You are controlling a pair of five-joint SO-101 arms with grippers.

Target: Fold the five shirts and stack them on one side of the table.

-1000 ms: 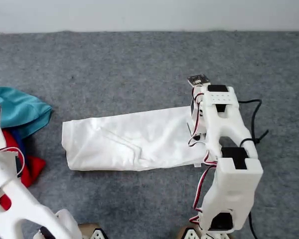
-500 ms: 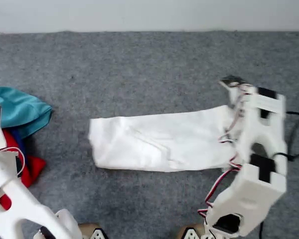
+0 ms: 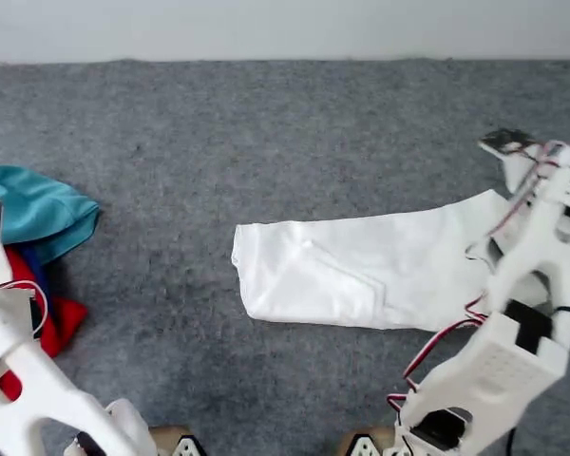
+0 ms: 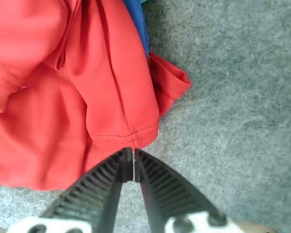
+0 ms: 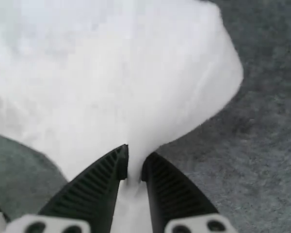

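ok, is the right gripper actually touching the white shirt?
Touching. The right wrist view shows the right gripper shut on a fold of the white shirt, with cloth pinched between both jaws.

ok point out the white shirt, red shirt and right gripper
white shirt (image 3: pixel 361 271), high view, its middle
red shirt (image 4: pixel 53 97), left wrist view, its middle
right gripper (image 5: pixel 134 160), right wrist view, between its fingertips

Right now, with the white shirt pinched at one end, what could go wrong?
1. The right jaws pinch just a thin edge of the white shirt, so it may slip free.
2. The grey table cover looks rough; pulling could bunch the shirt and undo its lengthwise fold.
3. The left jaws sit shut at the hem of the red shirt and might snag it if that arm moves.
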